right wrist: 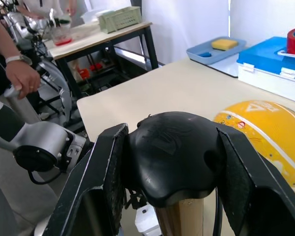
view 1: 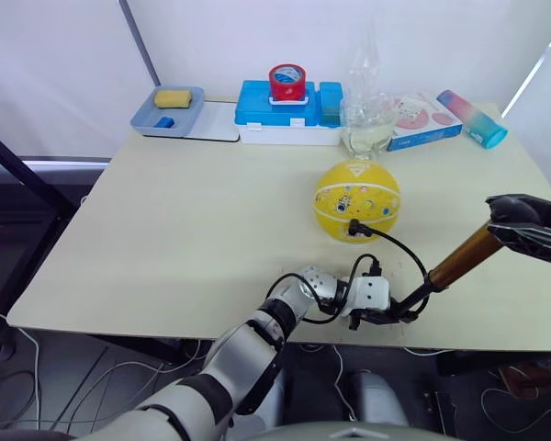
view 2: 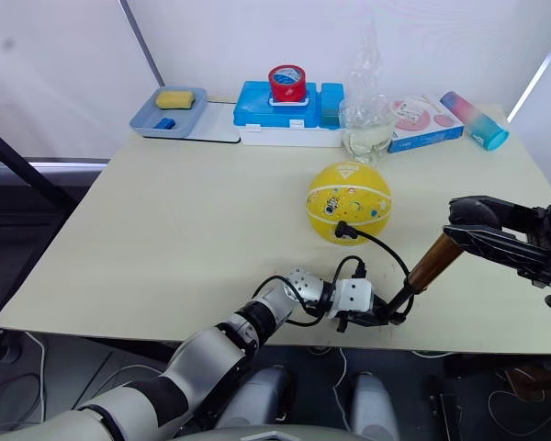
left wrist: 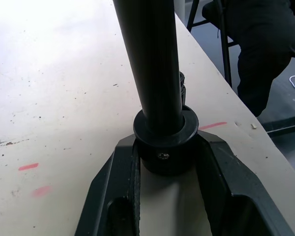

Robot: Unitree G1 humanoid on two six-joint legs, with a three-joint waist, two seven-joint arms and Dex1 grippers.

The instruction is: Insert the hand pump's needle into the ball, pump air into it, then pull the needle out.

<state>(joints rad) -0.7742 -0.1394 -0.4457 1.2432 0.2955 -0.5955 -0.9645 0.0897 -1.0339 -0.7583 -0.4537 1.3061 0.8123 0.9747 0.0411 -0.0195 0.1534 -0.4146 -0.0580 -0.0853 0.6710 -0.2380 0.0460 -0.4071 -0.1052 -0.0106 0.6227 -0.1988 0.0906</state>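
The round yellow ball [view 1: 356, 198] rests on the table right of centre. The needle's black fitting [view 1: 353, 224] sits against the ball's near side, its metal tip hidden. A thin black hose [view 1: 402, 250] loops from there to the hand pump [view 1: 462, 257], a copper-orange tube slanting up to the right near the table's front edge. My left gripper [view 1: 397, 313] is shut on the pump's black end cap [left wrist: 164, 147] at table level. My right gripper [view 1: 507, 220] is shut on the black handle [right wrist: 173, 152] at the tube's upper end.
Along the table's back edge stand a blue tray [view 1: 188, 115] with a yellow sponge [view 1: 172, 98], a blue box [view 1: 257, 110] topped by a red tape roll [view 1: 287, 82], a clear plastic bag [view 1: 367, 119], a pink box [view 1: 422, 119] and a tumbler [view 1: 473, 118]. People stand nearby [left wrist: 260, 49].
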